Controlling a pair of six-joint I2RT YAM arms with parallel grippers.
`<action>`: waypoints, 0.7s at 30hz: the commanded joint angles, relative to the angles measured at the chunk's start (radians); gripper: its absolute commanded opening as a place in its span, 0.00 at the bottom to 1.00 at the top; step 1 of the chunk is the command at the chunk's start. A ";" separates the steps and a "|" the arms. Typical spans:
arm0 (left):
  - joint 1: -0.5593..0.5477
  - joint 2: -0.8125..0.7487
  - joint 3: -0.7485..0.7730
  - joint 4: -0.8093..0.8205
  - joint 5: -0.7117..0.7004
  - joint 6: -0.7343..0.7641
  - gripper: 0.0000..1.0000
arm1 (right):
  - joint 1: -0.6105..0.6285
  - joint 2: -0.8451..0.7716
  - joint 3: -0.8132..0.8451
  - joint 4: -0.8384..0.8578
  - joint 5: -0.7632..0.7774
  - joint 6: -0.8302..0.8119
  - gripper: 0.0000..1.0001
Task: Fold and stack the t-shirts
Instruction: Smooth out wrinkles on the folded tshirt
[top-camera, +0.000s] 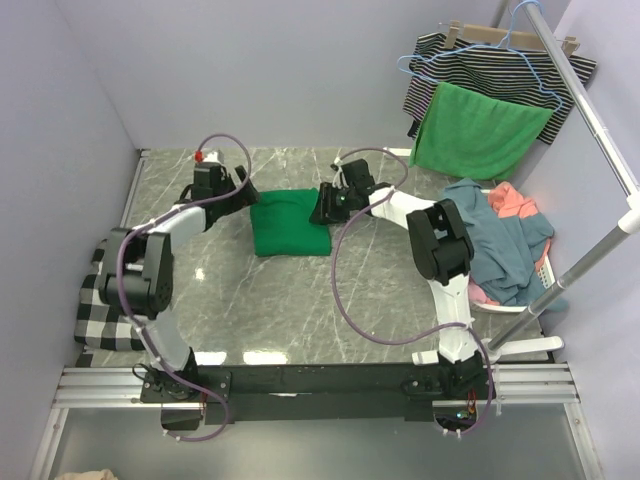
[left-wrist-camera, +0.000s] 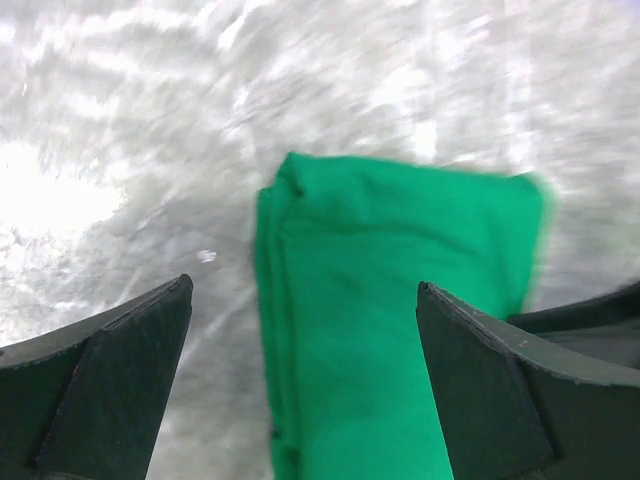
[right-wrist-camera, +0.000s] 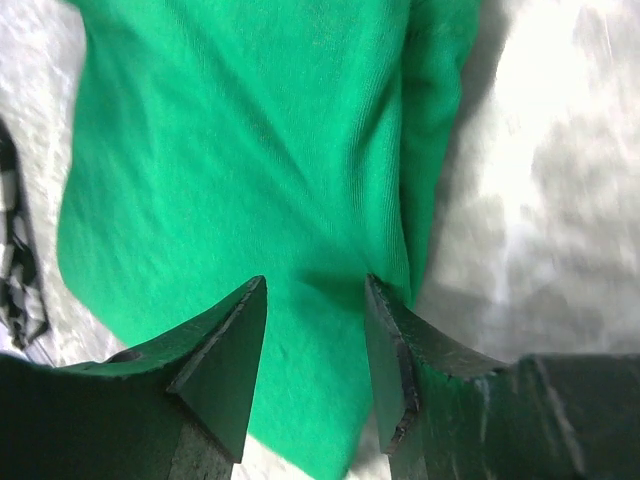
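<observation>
Right gripper (right-wrist-camera: 315, 290), jaws partly apart, hangs over the folded green t-shirt (top-camera: 290, 227). A checked cloth (top-camera: 105, 300) lies left and blue and coral t-shirts (top-camera: 505, 245) are heaped right. Left gripper (left-wrist-camera: 305, 290) faces it from the shirt's other side, spread wide.

Bright, even light — left wrist view motion-blurred

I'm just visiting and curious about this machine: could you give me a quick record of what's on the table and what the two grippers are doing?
Folded: green t-shirt, a neat rectangle, mid-table
Left gripper: wide open, at the shirt's left edge
Right gripper: partly open over the shirt's right edge, seemingly clamping nothing
Still unfolded: blue and coral t-shirts, heaped in a basket on the right
Also: checkered cloth, left table edge
</observation>
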 joint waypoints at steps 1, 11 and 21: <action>-0.009 -0.137 -0.073 0.037 0.114 -0.060 0.99 | -0.009 -0.131 -0.074 -0.022 0.060 -0.037 0.52; -0.236 -0.240 -0.257 0.086 0.147 -0.133 0.99 | 0.014 -0.253 -0.140 -0.020 -0.007 -0.048 0.53; -0.258 -0.153 -0.369 0.175 0.040 -0.186 1.00 | 0.046 -0.133 -0.157 0.000 -0.023 0.009 0.52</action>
